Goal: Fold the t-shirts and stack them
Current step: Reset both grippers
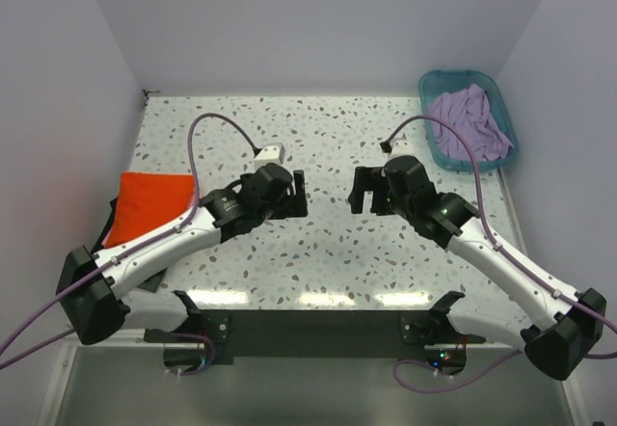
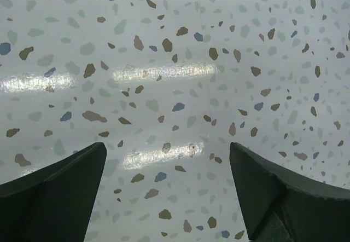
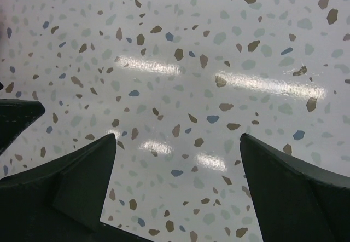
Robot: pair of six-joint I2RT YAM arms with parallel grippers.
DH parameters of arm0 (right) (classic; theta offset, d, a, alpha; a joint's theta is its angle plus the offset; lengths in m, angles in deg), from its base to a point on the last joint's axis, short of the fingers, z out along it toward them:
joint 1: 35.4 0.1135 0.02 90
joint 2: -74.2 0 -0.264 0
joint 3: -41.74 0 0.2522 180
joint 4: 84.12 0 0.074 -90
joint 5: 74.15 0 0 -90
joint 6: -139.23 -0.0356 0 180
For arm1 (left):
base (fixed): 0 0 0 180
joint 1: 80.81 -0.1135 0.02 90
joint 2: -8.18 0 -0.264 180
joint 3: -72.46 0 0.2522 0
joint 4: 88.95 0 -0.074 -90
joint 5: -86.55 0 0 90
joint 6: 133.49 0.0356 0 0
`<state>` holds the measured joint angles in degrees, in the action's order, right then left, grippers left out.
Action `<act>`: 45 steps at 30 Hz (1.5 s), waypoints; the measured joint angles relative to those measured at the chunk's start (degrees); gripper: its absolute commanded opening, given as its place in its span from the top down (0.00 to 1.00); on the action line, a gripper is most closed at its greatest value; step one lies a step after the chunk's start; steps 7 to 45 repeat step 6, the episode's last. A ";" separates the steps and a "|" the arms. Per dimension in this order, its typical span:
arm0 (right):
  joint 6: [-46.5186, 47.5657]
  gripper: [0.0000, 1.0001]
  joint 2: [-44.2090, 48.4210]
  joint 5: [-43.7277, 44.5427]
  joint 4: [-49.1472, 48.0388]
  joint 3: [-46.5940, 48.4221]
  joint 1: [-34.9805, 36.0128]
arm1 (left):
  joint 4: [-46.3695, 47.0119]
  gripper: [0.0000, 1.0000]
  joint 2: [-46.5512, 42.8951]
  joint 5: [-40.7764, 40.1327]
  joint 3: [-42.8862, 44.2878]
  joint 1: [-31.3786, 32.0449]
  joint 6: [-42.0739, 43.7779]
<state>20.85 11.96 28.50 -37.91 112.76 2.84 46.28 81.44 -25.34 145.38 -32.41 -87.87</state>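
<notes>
— Across the worktop, where does the next shirt lie?
— In the far right corner. The teal basket holds the crumpled lavender t-shirt, ahead and to the right of the right gripper, so I judge that arm the nearer. The heap shows no clear long axis.
— And the orange t-shirt?
— It's folded at the left edge, beside the left arm. The left gripper and the right one both hang spread and empty over the bare middle, where there is room to fold. The basket sits close to the right wall.
</notes>
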 measured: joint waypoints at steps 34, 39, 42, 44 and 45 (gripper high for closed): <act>-1.05 0.01 1.79 1.73 -0.35 -4.00 0.00 | 4.33 0.00 -2.05 0.96 -4.04 -0.04 2.58; -1.05 0.01 1.79 1.73 -0.35 -4.00 0.00 | 4.33 0.00 -2.05 0.96 -4.04 -0.04 2.58; -1.05 0.01 1.79 1.73 -0.35 -4.00 0.00 | 4.33 0.00 -2.05 0.96 -4.04 -0.04 2.58; -1.05 0.01 1.79 1.73 -0.35 -4.00 0.00 | 4.33 0.00 -2.05 0.96 -4.04 -0.04 2.58; -1.05 0.01 1.79 1.73 -0.35 -4.00 0.00 | 4.33 0.00 -2.05 0.96 -4.04 -0.04 2.58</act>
